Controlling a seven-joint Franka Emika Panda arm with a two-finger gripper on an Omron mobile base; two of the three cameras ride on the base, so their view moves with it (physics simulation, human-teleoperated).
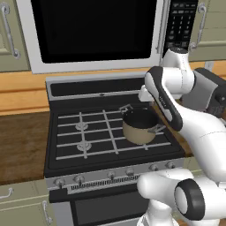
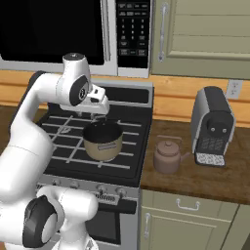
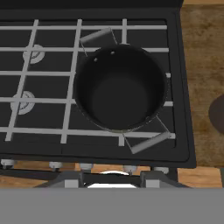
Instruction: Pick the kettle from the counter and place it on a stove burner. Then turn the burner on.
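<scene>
Kettle (image 2: 168, 156) on counter (image 2: 205, 178), right of pot (image 2: 102, 140)

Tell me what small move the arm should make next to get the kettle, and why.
Probably swing the hand to the robot's right, off the stovetop and toward the kettle. The hand now hangs over the tan pot on the stove, while the kettle sits untouched on the counter between the stove and the coffee machine. Nothing is in the hand.

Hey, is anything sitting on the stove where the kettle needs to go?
Yes. The tan pot sits on the stovetop's right side, nearest the kettle on the counter. The two left burners look free under their grates.
</scene>
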